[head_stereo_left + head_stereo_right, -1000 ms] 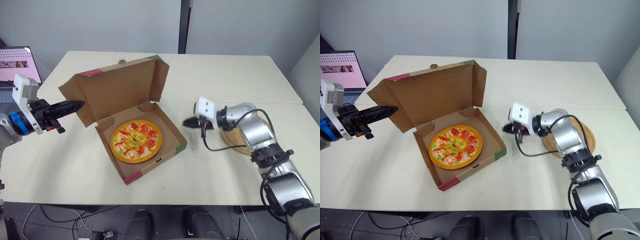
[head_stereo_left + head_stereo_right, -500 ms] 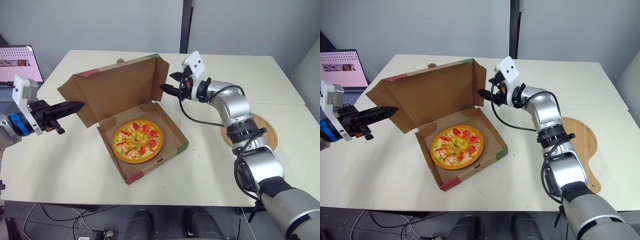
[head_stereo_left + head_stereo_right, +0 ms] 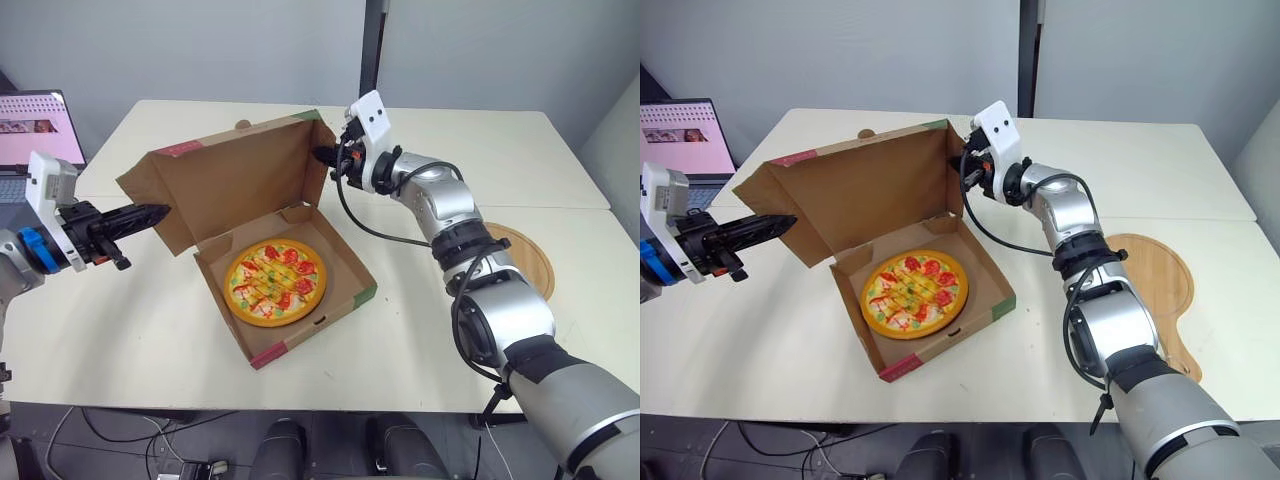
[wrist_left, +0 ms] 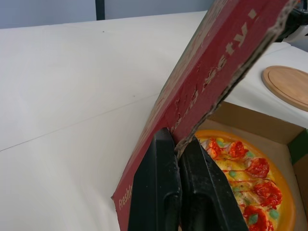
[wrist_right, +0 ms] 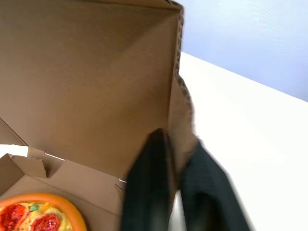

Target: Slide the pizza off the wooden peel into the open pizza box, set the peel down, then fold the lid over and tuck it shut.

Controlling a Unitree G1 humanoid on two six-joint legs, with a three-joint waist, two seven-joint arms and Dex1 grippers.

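On the tabletop (image 3: 150, 330), seen from the head, the pizza (image 3: 273, 281) lies in the open pizza box (image 3: 343, 262), whose lid (image 3: 235, 190) stands raised. The left hand (image 3: 152, 211) meets the lid's left flap, and the right hand (image 3: 322, 155) meets its right flap. The wooden peel (image 3: 1155, 285) lies flat, well apart on the right. Left wrist view: that hand's fingers (image 4: 159, 183) are clenched on the flap's edge, above the pizza. Right wrist view: its fingers (image 5: 147, 183) pinch the other flap between them.
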